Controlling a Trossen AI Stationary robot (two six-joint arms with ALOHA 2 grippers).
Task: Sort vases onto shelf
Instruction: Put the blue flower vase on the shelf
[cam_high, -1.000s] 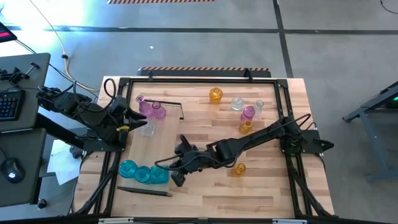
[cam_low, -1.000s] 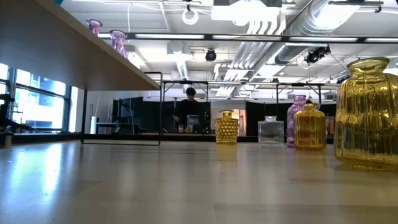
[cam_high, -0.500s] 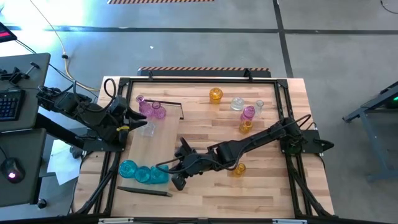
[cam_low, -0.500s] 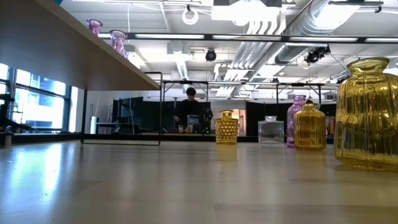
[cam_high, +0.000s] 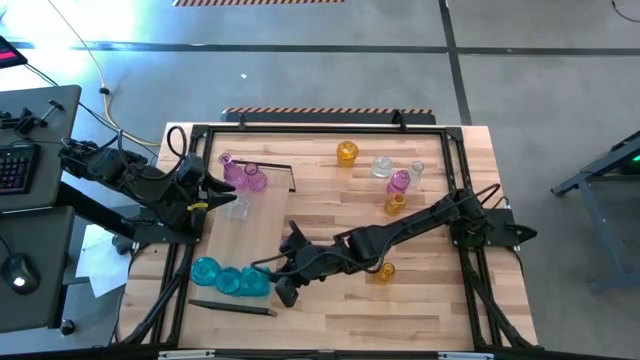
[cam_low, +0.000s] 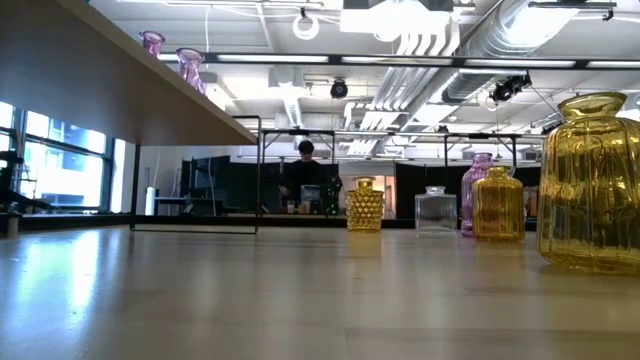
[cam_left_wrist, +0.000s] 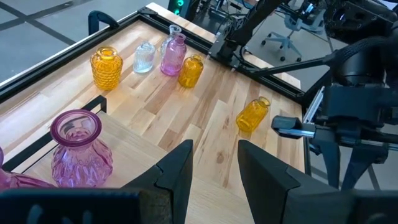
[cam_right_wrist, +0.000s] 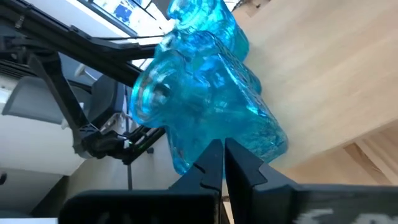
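Observation:
The shelf (cam_high: 262, 225) is a light board on the table's left part. Two pink vases (cam_high: 243, 176) stand at its far end, also visible in the left wrist view (cam_left_wrist: 78, 146), with a clear one (cam_high: 237, 207) beside them. Three teal vases (cam_high: 230, 279) stand in a row near its front end. My right gripper (cam_high: 273, 272) is shut, its tips just right of the nearest teal vase (cam_right_wrist: 205, 106). My left gripper (cam_high: 222, 195) hovers open at the shelf's left edge, nothing between its fingers (cam_left_wrist: 180, 168). My right gripper's shut fingertips (cam_right_wrist: 214, 155) point at the lower side wall of the nearest teal vase (cam_right_wrist: 249, 134), coming from the table's right and slanting down. I cannot tell whether they touch it. The vase stands on the shelf.
On the table's right half stand amber vases (cam_high: 346, 152) (cam_high: 395, 203) (cam_high: 384, 271), clear ones (cam_high: 381, 166) and a pink one (cam_high: 399, 181). A dark frame (cam_high: 320, 128) rims the table. A dark rail (cam_high: 232, 308) lies near the front edge. A person (cam_low: 305, 170) stands far behind.
My right gripper has turned a little where it is, beside the teal vases. The nearest teal vases have shifted slightly left; the other vases have stayed where they were.

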